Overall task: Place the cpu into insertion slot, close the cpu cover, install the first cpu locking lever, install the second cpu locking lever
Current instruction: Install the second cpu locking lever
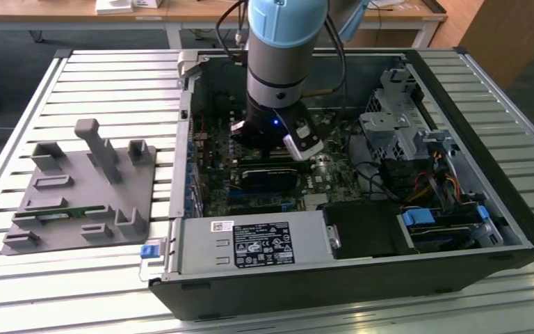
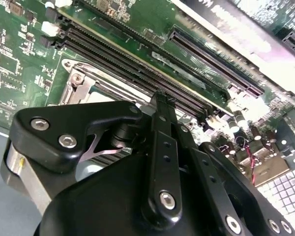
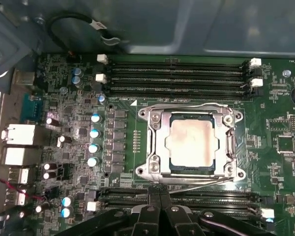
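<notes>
Fingers (image 3: 160, 196) are pressed together with nothing between them, just beside the insertion slot (image 3: 192, 143) on the motherboard (image 3: 123, 142). Seated flat inside, the cpu (image 3: 191, 142) lies face up, framed by the closed cpu cover (image 3: 157, 142).

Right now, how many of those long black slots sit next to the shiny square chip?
6 show in the first wrist view: four above the cpu, at, and two below it, at. The pincer may hide more.
</notes>
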Controlling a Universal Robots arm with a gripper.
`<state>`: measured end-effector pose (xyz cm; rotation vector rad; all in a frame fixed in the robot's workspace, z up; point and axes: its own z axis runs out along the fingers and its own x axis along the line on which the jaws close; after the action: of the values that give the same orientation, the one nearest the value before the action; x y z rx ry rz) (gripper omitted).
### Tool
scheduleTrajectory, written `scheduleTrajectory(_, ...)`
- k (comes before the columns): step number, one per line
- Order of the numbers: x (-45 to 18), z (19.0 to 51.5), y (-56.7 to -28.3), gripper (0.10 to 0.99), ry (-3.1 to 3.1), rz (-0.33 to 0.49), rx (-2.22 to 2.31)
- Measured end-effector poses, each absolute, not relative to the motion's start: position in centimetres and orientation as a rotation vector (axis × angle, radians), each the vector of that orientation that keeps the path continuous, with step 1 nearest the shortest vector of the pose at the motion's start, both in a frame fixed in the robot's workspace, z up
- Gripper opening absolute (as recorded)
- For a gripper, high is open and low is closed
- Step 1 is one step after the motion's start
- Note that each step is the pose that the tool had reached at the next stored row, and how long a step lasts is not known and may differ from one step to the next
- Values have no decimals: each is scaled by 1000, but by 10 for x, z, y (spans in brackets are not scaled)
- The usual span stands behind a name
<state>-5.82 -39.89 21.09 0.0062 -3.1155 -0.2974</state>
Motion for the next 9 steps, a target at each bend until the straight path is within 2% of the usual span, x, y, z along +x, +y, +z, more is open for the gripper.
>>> scheduleTrajectory(9, -66, 209, -401, 106, -3112, -336, 7)
